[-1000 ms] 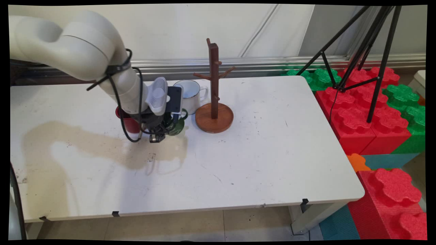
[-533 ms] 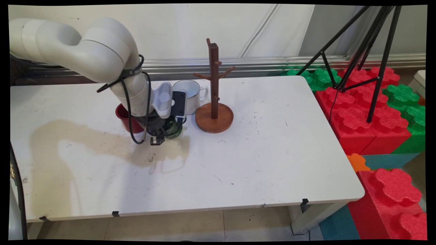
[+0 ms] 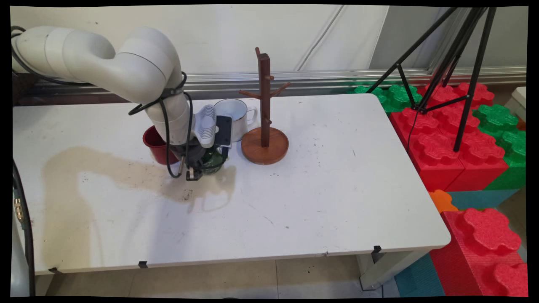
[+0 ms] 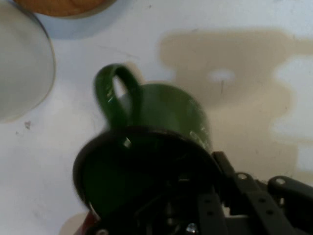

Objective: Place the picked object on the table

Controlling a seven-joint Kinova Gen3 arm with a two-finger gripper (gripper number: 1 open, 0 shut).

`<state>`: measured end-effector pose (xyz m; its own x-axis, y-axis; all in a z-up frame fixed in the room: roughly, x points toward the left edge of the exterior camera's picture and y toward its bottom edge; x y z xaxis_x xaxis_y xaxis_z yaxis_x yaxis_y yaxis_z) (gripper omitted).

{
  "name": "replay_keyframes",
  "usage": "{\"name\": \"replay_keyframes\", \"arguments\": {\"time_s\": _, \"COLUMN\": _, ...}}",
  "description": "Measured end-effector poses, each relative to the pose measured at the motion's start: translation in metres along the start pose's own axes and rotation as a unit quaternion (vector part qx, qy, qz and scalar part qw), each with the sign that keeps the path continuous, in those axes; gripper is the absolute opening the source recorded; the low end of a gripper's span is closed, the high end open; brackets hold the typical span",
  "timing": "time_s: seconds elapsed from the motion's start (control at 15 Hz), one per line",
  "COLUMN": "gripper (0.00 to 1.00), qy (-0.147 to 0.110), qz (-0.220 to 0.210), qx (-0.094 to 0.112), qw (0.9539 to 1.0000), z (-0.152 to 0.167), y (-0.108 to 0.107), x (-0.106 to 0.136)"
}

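Gripping: gripper (image 3: 194, 172) pinching green mug (image 4: 161, 127) at rim, one finger inside.
Handle: pointing away from hand, toward wooden mug tree (image 3: 264, 139).

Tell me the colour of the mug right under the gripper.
Dark green, glossy ceramic mug, with a looped handle; the hand view shows it best.

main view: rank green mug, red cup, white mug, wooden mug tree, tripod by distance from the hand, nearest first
1. green mug, right at the hand
2. red cup, just left, behind the arm
3. white mug, behind, toward the wall
4. wooden mug tree, to the right
5. tripod, far right, off the table
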<state>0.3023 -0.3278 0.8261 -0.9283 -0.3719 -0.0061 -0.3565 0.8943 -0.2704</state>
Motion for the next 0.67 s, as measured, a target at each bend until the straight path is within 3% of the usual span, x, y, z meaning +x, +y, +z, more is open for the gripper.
{"name": "replay_keyframes", "arguments": {"time_s": 0.07, "gripper": 0.0, "qy": -0.002, "qz": 0.0, "qx": -0.001, "qw": 1.0, "z": 0.0013, "y": -0.001, "x": 0.0007}}
{"name": "replay_keyframes", "arguments": {"time_s": 0.13, "gripper": 1.0, "qy": -0.003, "qz": -0.001, "qx": -0.001, "qw": 1.0, "z": 0.0022, "y": -0.0017, "x": 0.0012}}
{"name": "replay_keyframes", "arguments": {"time_s": 0.67, "gripper": 1.0, "qy": -0.008, "qz": 0.0, "qx": 0.002, "qw": 1.0, "z": 0.0049, "y": -0.0064, "x": 0.0017}}
